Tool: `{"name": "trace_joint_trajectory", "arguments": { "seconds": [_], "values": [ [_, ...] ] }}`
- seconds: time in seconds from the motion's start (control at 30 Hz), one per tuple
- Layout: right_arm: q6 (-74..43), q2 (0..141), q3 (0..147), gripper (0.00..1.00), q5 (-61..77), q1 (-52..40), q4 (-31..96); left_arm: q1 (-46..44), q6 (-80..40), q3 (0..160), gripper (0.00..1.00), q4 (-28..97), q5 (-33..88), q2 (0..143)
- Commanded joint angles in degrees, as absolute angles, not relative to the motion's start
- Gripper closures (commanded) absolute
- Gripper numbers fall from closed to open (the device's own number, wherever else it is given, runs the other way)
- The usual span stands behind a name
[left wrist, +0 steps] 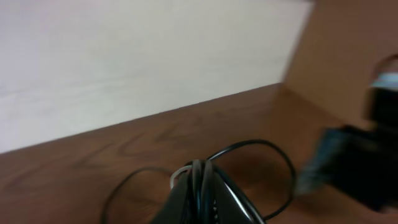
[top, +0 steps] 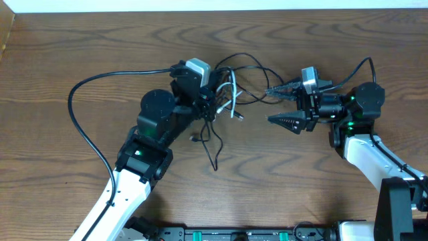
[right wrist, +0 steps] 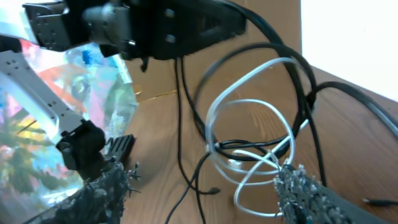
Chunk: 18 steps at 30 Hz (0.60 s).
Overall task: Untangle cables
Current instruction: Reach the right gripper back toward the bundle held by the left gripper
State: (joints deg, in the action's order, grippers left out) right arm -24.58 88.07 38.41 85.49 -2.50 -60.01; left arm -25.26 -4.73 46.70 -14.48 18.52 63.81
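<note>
The cables [top: 231, 94] form a tangle of thin black cords and one white cord near the table's middle. They hang from my left gripper [top: 210, 102], which is shut on the bundle and holds it above the wood. One black end trails down to the table [top: 214, 164]. In the left wrist view the jaws are pressed together on black cords [left wrist: 202, 180], with a white strand [left wrist: 177, 174] beside them. My right gripper [top: 277, 106] stands open just right of the tangle. In the right wrist view the white loops [right wrist: 249, 124] hang in front of my right gripper [right wrist: 205, 186], close to one finger [right wrist: 305, 193], which grips nothing.
A thick black arm wire [top: 80, 114] arcs over the table's left side. The wooden table [top: 348, 40] ends at a white wall along the far edge. A black rail [top: 247, 234] runs along the front edge. Colourful clutter [right wrist: 37, 124] shows beyond the table.
</note>
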Motion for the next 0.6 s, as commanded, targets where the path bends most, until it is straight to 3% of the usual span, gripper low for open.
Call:
{"name": "trace_joint_trajectory", "arguments": {
  "seconds": [0.0, 0.23, 0.57],
  "values": [
    [-19.2, 87.9, 38.5, 0.23, 84.1, -2.9, -57.1, -25.0, -5.3, 47.1, 0.92, -17.1, 30.0, 63.2],
    [-11.4, 87.9, 38.5, 0.13, 76.3, -3.3, -45.2, -25.0, -5.3, 47.1, 0.92, -21.0, 38.7, 63.2],
    [-0.8, 87.9, 38.5, 0.09, 74.9, -6.4, -39.6, -25.1, -8.3, 47.1, 0.92, -23.2, 39.7, 63.2]
  ]
}}
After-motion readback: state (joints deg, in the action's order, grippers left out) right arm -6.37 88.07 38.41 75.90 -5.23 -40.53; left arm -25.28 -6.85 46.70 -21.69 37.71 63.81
